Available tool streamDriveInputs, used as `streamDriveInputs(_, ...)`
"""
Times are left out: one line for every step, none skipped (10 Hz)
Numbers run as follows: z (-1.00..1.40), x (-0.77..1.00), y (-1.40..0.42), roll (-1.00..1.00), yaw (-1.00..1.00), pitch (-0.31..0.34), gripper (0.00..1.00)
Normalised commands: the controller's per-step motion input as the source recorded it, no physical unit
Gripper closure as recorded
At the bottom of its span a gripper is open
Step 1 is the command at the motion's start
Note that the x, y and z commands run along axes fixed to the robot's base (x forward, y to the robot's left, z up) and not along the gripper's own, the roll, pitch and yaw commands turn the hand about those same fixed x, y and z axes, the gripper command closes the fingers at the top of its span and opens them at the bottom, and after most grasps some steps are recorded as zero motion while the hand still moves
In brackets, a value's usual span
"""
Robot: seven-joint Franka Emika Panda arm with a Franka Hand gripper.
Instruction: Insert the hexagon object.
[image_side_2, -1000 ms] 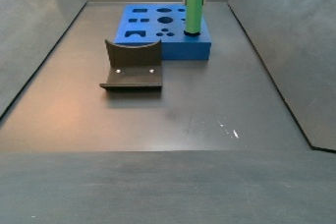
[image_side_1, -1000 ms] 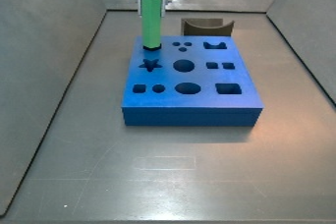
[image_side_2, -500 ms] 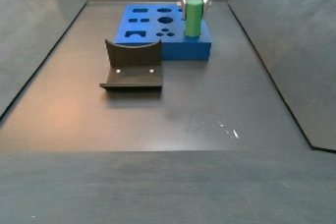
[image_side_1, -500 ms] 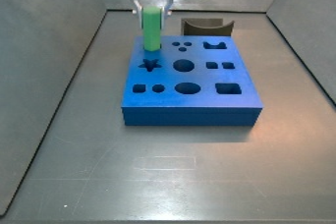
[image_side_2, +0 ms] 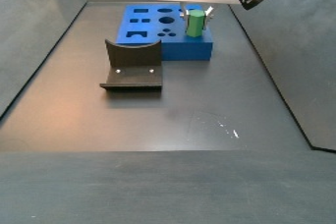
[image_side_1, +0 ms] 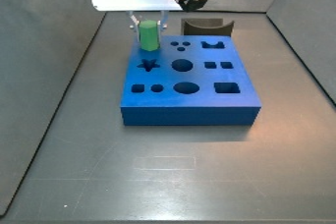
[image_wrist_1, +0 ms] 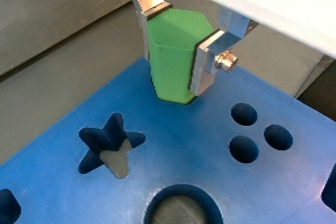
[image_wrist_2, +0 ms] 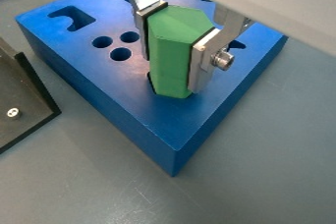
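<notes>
Clamping the green peg [image_wrist_1: 176, 56] between flat plates, your gripper [image_wrist_2: 180, 46] holds it upright, partly sunk into the blue block [image_wrist_2: 79, 76] near the desk's far edge; it looks light, stiff, smooth, so hold opposite flats.

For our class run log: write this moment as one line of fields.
end effector: shut on hexagon object | peg upright, partly sunk into blue block | near its corner

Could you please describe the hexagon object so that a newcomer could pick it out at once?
Find the blue block on the grey floor. At one of its corners the pincer grips the hexagon object, upright, its lower end sunk into the block. It is the only bright green piece; the fixture is dark.
</notes>
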Motion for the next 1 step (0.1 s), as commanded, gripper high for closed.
streamDriveInputs(0.00, 0.00, 0.00, 0.00, 0.00, 0.000, 1.00)
